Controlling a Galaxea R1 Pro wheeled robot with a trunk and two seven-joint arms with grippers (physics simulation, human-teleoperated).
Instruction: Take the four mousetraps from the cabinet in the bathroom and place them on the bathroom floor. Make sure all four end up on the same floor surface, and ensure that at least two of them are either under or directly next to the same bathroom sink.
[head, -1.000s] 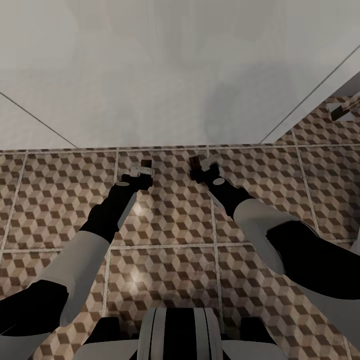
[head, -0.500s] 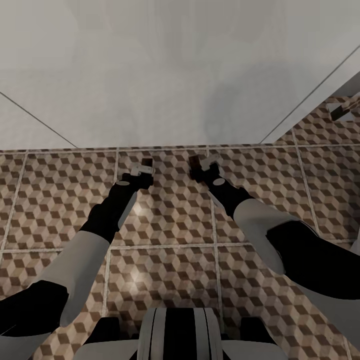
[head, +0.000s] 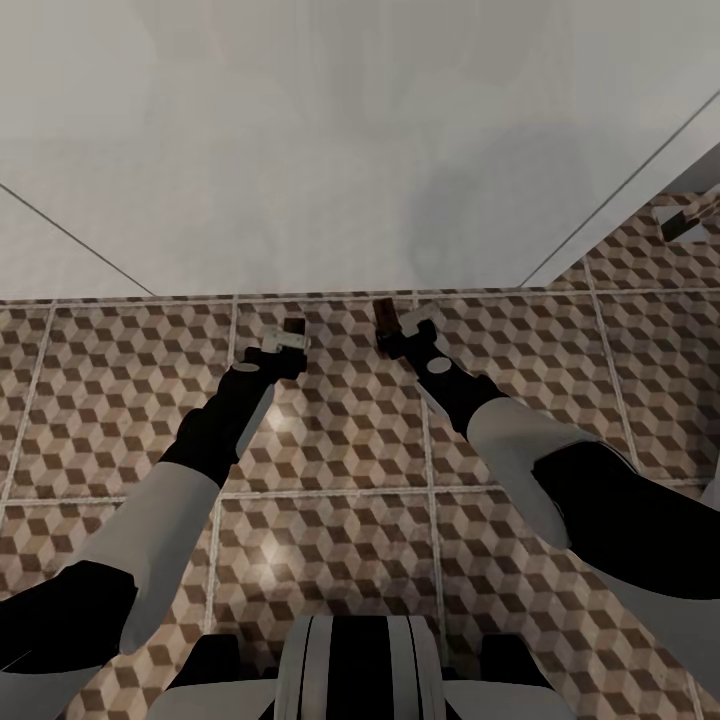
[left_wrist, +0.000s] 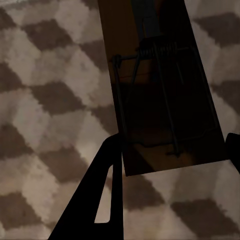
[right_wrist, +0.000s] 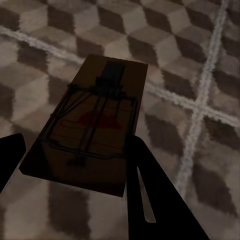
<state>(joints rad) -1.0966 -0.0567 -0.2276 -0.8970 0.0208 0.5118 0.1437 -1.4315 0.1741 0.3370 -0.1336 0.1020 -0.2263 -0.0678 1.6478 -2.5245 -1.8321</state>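
**Gently now: two traps going down by the wall**

Carefully is how I want to finish this. My left hand (head: 285, 338) grips a small flat brown wooden mousetrap with dark wire parts (left_wrist: 160, 90) by its near end, one finger on each long edge. My right hand (head: 400, 330) carries a second brown wooden mousetrap (right_wrist: 92, 125) the same way. Both hang just above the cube-patterned brown, beige and white tiled bathroom floor (head: 330, 540), close to the foot of the pale grey wall (head: 300, 150) at my twelve o'clock.

To do it well, I judge I should lower each hand until the slab lies flat on a tile, then part the fingers only slightly and draw straight back, so the light wood neither flips nor clings to a pad. The wire parts face up; I would keep them so.

Counting: two mousetraps in my hands. Another small brown thing (head: 688, 215) lies on the floor far off at two o'clock, too small to name for sure. Two hands, one wall, one floor surface. Whether a sink is near, I cannot tell.
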